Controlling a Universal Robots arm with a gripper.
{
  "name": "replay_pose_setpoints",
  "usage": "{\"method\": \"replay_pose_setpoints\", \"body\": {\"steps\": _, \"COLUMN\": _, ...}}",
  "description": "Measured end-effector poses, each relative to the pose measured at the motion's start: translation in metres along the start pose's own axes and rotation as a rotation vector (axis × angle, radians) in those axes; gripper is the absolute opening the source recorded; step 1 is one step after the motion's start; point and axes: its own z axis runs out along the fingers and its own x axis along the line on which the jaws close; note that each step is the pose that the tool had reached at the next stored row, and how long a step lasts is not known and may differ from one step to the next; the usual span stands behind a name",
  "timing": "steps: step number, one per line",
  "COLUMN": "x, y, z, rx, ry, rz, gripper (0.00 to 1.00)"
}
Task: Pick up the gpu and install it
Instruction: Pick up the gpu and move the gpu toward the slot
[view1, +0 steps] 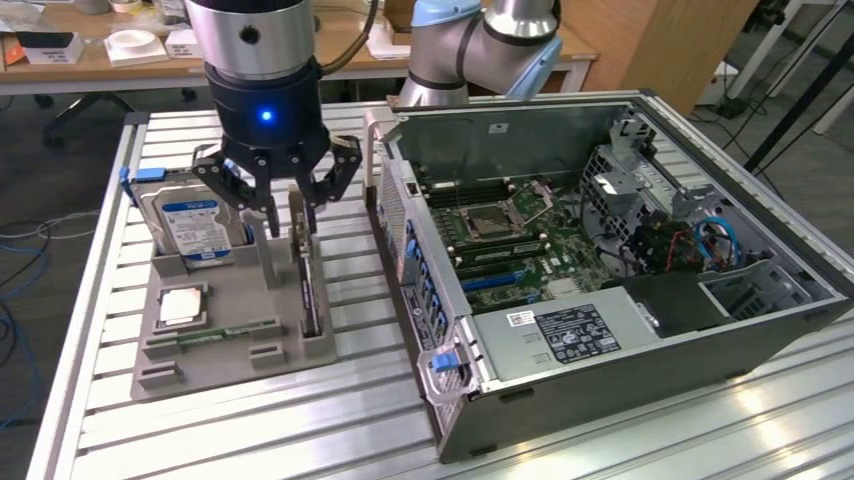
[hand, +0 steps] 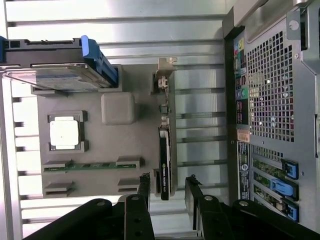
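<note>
Workbench scene: a slatted metal table (view1: 240, 430) carries an open computer case (view1: 694, 345) lying on its side along the edge at the exterior view's right, with its motherboard (view1: 514, 235) facing up. A grey parts tray (view1: 234, 300) sits just beside the case, toward the table's edge at the exterior view's left. The gripper (view1: 291, 215) hangs above the tray with its black fingers (hand: 145, 185) spread apart and holding nothing. In the wrist view they stand to either side of the line of the gpu (view1: 308, 295), seemingly clear of it. A silver hard drive (view1: 198, 225) with a blue and white label stands upright at the tray's far edge. The gpu is a thin dark card standing on its long edge in a slot along the tray's edge nearest the case. Its silver bracket (hand: 165, 75) is at the end level with the hard drive. The card looks light and stiff but fragile, with smooth faces that could slip. The safest hold is probably a pinch across its two flat faces at the upper edge near mid-length, away from the bracket and the lower contact edge. The bracket end may weigh more and tip it. A square processor (view1: 180, 305) lies flat and a narrow green memory stick (view1: 214, 335) stands on its long edge in the tray's near half.
</note>
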Motion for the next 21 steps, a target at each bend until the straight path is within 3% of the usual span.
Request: {"method": "replay_pose_setpoints", "body": {"steps": 21, "x": 0.000, "y": -0.0018, "z": 0.0133, "rx": -0.0001, "ry": -0.0001, "rz": 0.000, "gripper": 0.42}}
